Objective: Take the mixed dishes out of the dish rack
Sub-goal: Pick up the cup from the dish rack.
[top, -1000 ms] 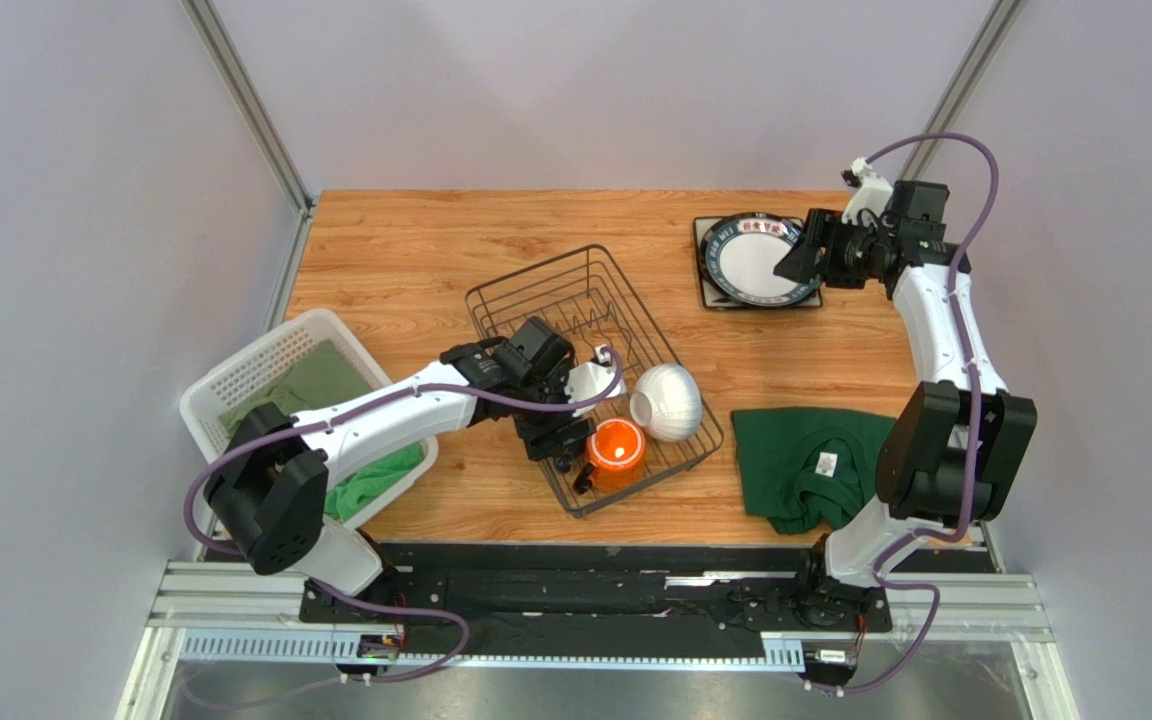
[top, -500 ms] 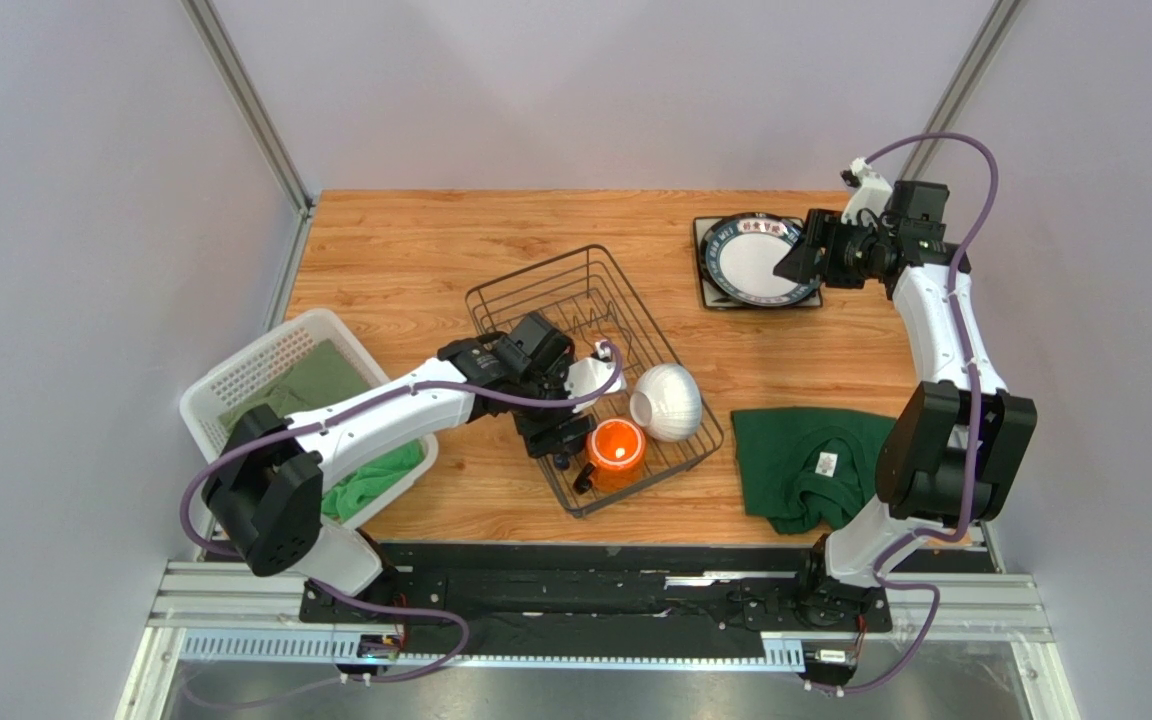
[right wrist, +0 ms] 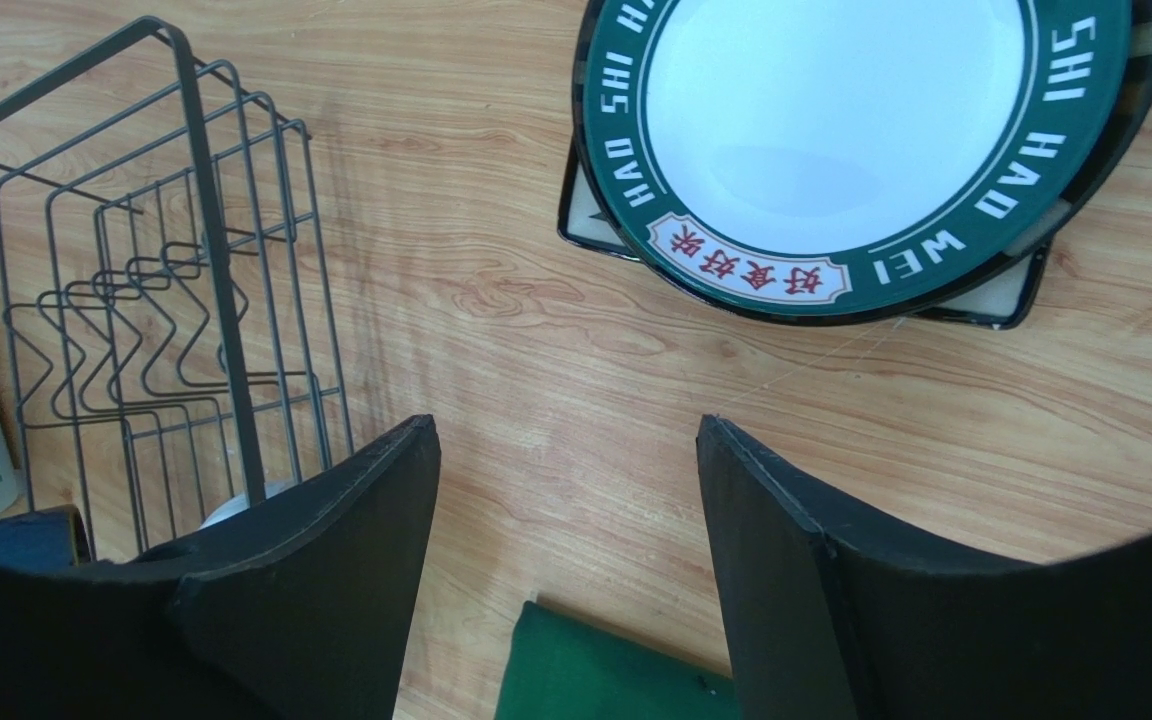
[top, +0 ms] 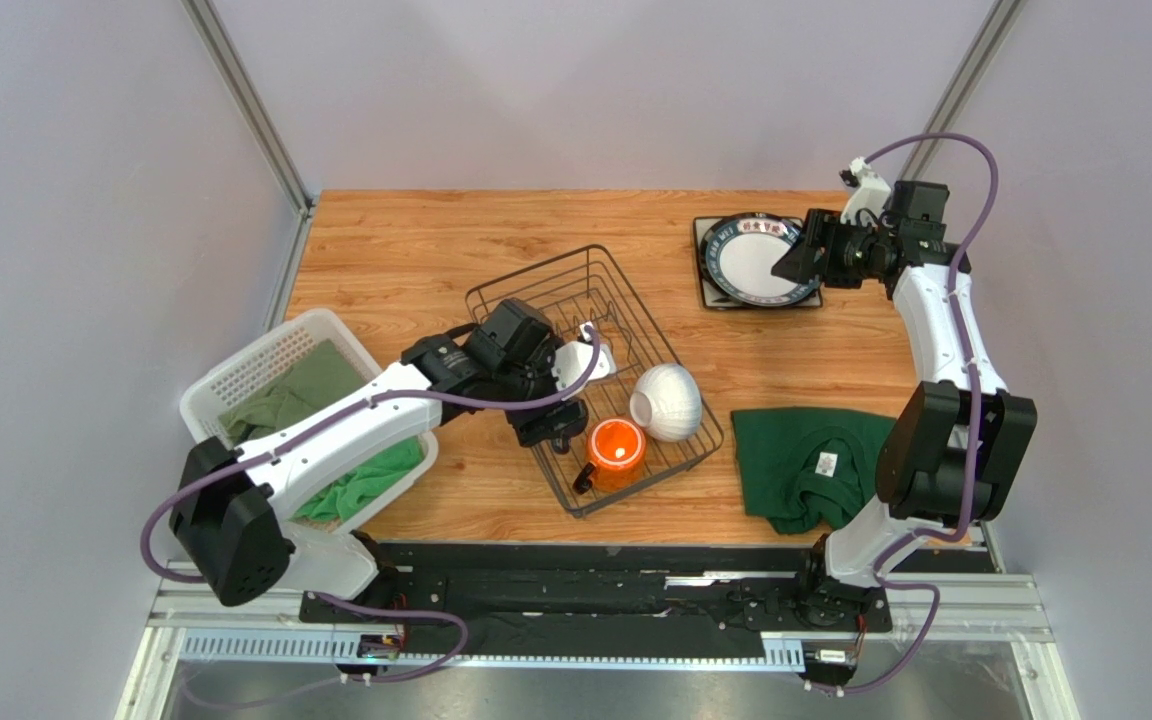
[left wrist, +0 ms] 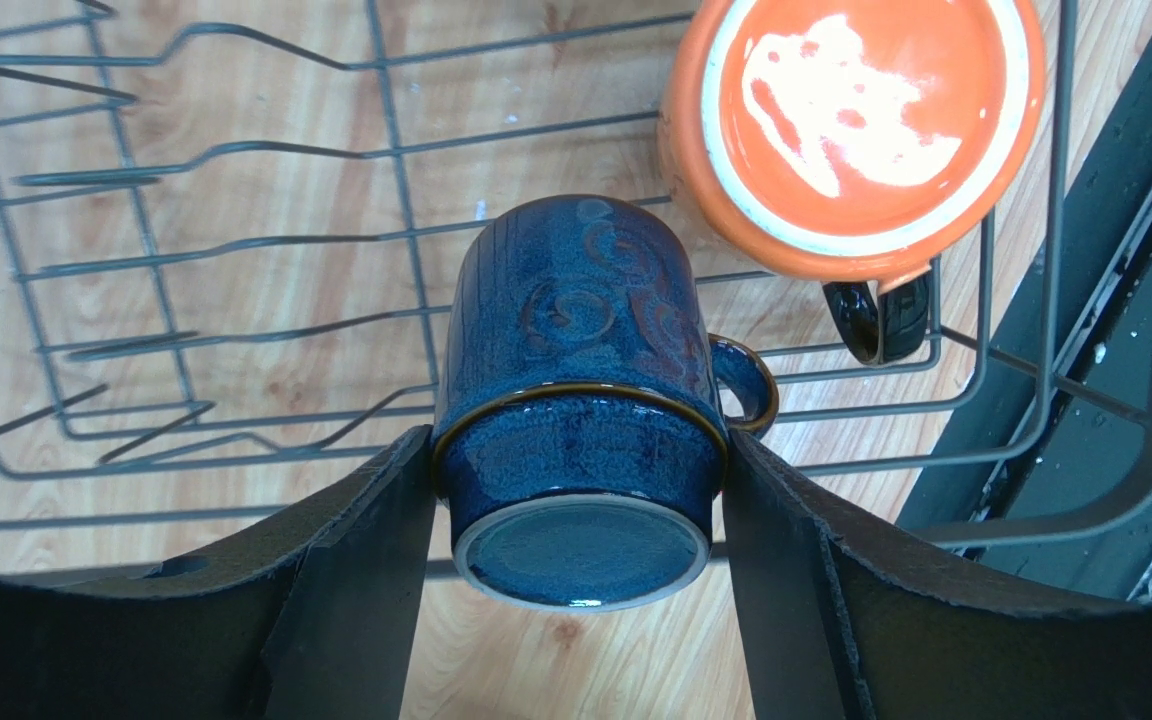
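Now left jaws have raised the dark blue mug [left wrist: 582, 383].

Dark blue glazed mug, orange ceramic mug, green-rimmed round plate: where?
Dark blue glazed mug [left wrist: 579, 338]: left wrist view, side wall.
Orange ceramic mug [left wrist: 856, 117]: left wrist view, orange face.
Green-rimmed round plate [right wrist: 835, 132]: right wrist view, white centre.
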`<state>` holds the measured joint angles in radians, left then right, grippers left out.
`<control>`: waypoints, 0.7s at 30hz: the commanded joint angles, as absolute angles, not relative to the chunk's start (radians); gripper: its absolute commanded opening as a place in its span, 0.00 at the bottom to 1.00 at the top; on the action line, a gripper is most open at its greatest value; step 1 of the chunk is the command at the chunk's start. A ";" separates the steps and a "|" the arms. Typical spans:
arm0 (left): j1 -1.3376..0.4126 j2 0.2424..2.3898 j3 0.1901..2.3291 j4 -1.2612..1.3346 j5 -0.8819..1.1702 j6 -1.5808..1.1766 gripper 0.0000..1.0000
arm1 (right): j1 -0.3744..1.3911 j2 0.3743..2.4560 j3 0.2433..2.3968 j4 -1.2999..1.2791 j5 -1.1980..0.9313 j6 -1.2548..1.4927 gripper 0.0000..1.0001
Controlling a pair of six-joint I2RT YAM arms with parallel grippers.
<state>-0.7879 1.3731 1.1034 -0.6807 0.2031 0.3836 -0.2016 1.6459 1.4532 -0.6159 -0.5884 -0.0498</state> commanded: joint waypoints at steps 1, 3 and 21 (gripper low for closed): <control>-0.767 1.256 1.178 -0.663 0.206 0.394 0.00 | -0.206 1.637 1.471 -0.607 -0.675 -0.058 0.67; -0.753 1.220 1.184 -0.663 0.201 0.393 0.00 | -0.206 1.635 1.477 -0.610 -0.741 -0.052 0.67; -0.655 0.965 1.118 -0.385 0.440 0.282 0.00 | -0.108 1.554 1.396 -0.396 -1.210 0.150 0.59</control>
